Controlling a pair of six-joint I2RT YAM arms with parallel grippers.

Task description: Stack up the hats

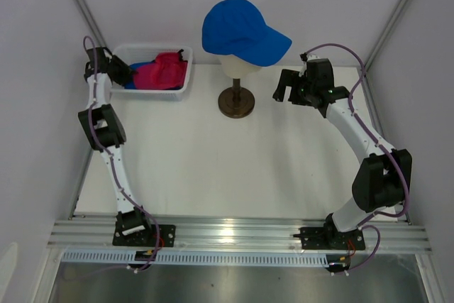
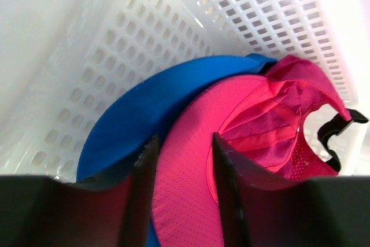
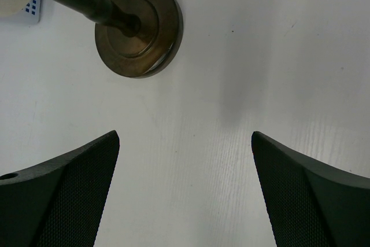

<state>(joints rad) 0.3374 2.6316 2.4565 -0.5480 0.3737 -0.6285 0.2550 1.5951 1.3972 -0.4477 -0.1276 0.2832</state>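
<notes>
The right hand hangs over the bare white worktop, its black fingers spread wide, just beside the round dark base of a stand. Farther back, the left hand reaches into the white plastic mesh basket, fingers slightly apart over the brim of a magenta pink fabric cap; whether they touch it is unclear. That cap lies on a bright blue cap. Above the stand, a second bright blue cap sits on the cream mannequin head.

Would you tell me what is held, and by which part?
Nothing, apparently. The right gripper is open, empty; the left gripper is open at the brim of the pink cap.
</notes>
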